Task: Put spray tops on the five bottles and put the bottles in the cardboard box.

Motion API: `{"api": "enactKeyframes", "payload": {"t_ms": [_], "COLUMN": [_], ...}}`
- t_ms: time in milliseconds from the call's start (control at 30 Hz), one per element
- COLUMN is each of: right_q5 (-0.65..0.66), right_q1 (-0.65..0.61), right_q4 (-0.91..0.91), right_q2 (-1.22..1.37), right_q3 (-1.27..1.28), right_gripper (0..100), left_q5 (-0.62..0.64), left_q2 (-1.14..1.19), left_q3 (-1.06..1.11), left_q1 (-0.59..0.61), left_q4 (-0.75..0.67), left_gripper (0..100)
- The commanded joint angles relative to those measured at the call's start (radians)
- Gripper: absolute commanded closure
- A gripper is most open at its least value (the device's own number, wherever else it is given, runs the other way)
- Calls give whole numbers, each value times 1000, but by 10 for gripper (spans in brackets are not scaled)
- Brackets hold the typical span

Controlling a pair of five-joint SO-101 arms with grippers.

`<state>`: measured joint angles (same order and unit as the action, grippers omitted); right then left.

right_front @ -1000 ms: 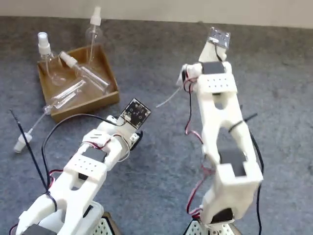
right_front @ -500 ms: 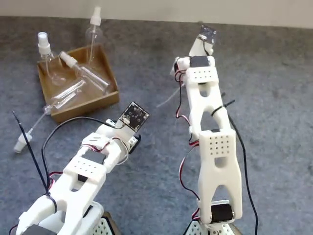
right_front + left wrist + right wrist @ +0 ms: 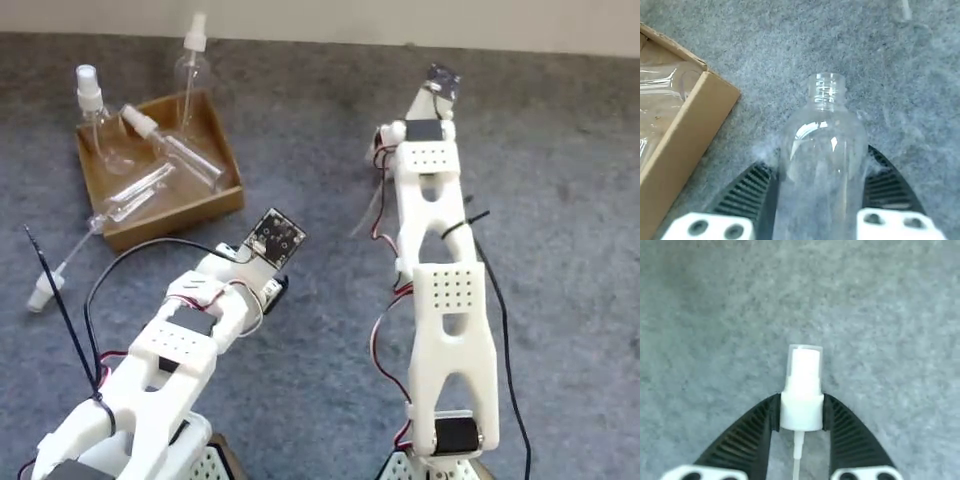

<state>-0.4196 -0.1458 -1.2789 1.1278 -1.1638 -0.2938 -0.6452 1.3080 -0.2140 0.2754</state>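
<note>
right arm (image 3: 430, 190) has stretched out over the last second | right gripper (image 3: 801, 402) pinching spray top (image 3: 802, 385) | left gripper (image 3: 820, 162) clamps uncapped bottle (image 3: 822, 130) near cardboard box (image 3: 685, 125) | I judge capping comes next

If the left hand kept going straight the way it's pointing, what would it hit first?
Probably the grey carpet: the left hand, holding the bottle, tilts down at it, the cardboard box off to one side.

A robotics lab bench, it seems: grey mat (image 3: 300, 130) across the table, left arm (image 3: 170, 360) and right arm (image 3: 440, 300) trailing loose wires (image 3: 383, 330), plain pale wall (image 3: 320, 18) behind.
</note>
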Motion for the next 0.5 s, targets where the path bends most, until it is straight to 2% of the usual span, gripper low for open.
{"api": "enactKeyframes", "payload": {"t_ms": [0, 133, 333, 400, 467], "right_q5": [129, 259, 371, 408, 422], "right_q1": [18, 18, 12, 19, 31], "right_q4": [-113, -249, -493, -490, -493], "right_q2": [-39, -71, -94, -105, -139], "right_q3": [-70, -176, -541, -650, -616], "right_gripper": [943, 943, 943, 943, 943], "left_q5": [-11, -11, -11, -12, -54], "left_q2": [-31, -30, -30, -30, -36], "left_q3": [-4, -4, -5, -13, -21], "left_q1": [8, 8, 2, 1, 2], "left_q4": [-20, -20, -15, -12, 20], "left_gripper": [941, 941, 941, 941, 939]}}
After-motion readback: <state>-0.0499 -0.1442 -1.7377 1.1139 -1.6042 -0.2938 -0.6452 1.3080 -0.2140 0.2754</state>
